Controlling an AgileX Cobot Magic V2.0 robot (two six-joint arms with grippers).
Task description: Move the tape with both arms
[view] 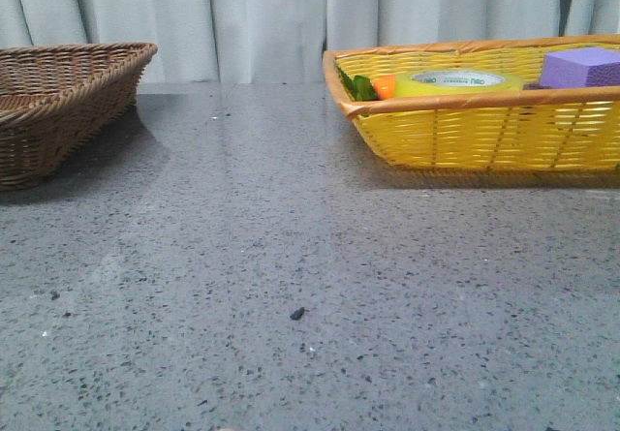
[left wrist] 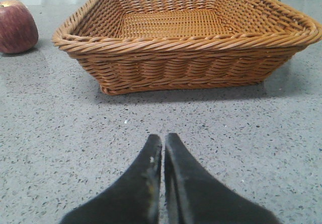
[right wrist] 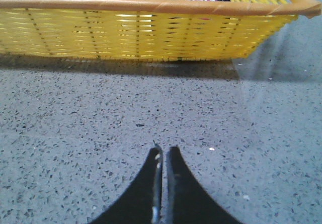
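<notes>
While both claws rest pinched narrow, empty, nothing is begun.
Tape (view: 451, 83) lies in yellow basket (view: 484, 131), two o'clock on worktop (view: 291, 257); right claw (right wrist: 162, 156) must open and reach in; left claw (left wrist: 163, 143) faces brown basket (left wrist: 186, 48).

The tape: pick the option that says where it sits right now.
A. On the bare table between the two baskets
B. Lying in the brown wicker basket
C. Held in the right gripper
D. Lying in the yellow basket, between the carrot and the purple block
D: the front view shows the tape lying inside the yellow basket, with the carrot on one side and the purple block on the other.
</notes>
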